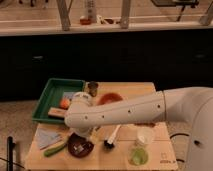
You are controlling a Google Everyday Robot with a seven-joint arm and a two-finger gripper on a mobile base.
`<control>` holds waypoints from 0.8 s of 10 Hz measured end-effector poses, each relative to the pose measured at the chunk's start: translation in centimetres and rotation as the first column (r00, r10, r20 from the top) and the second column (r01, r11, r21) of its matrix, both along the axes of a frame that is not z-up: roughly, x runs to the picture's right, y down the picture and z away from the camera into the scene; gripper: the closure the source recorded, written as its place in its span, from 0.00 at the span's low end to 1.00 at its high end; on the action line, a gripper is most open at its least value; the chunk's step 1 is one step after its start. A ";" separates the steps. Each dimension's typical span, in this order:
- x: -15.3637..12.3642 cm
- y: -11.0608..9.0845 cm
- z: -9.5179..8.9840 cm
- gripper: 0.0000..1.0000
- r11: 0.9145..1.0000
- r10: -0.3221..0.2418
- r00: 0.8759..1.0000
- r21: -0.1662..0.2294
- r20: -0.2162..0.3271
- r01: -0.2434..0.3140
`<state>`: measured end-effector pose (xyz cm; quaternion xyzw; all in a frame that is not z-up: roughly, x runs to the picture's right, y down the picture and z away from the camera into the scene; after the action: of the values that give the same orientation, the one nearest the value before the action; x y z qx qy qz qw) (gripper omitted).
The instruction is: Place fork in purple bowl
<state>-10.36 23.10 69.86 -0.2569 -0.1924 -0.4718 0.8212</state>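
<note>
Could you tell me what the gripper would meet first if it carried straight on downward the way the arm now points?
Probably the purple bowl: the gripper hangs just above its rim, largely hidden behind the arm's wrist. A small pale thing, likely the fork, already lies inside. Depth is uncertain.

Small wooden table (pixel 150 92) on pale speckled floor (pixel 15 125), dark cabinets (pixel 125 57) behind, end effector hidden.

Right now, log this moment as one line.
gripper: over dark maroon-purple glossy bowl, front-left of wooden table | slim pale silvery fork: in bowl
</note>
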 end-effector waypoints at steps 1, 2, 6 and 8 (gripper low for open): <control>0.0 0.0 0.0 0.20 1.000 0.000 1.000 0.000 0.000 0.000; 0.0 0.0 0.0 0.20 1.000 0.000 1.000 0.000 0.000 0.000; 0.0 0.0 0.0 0.20 1.000 0.000 1.000 0.000 0.000 0.000; 0.0 0.0 0.0 0.20 1.000 0.000 1.000 0.000 0.000 0.000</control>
<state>-10.35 23.10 69.86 -0.2569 -0.1924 -0.4718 0.8212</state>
